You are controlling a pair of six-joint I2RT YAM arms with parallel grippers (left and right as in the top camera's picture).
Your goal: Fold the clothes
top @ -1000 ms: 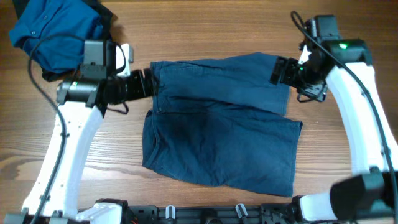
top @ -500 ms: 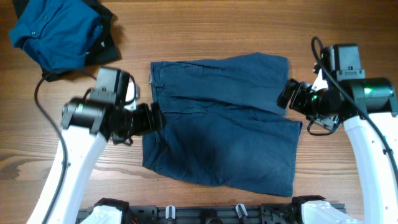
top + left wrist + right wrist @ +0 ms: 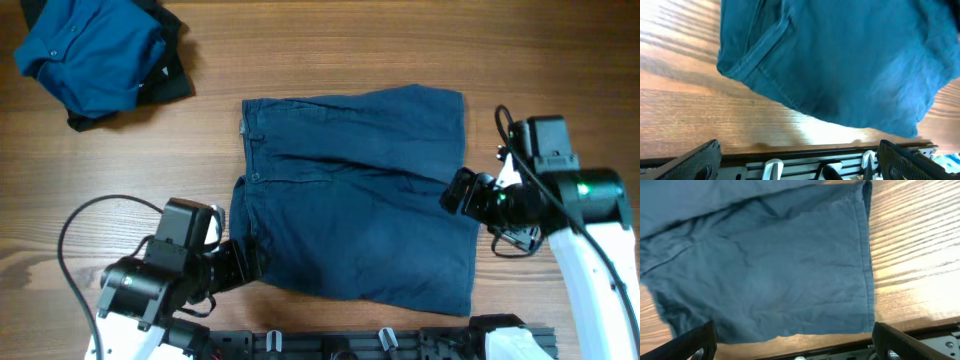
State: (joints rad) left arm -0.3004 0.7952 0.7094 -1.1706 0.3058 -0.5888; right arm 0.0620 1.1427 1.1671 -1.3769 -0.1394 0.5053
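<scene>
Bare wooden table with a black rail along its near edge

The wooden table (image 3: 330, 40) fills the overhead view, its warm brown grain running from 9 o'clock to 3 o'clock, with a paler swirl in the boards near 8 o'clock. At 6 o'clock a black rail (image 3: 340, 343) lies along the table's edge, and small white clips (image 3: 272, 340) sit on it just left and right of the middle. The left wrist view shows the same rail and clips across its 6 o'clock edge, with a bright glare on the wood just above them. In the right wrist view light streaks the planks from 1 o'clock down to 4 o'clock.
</scene>
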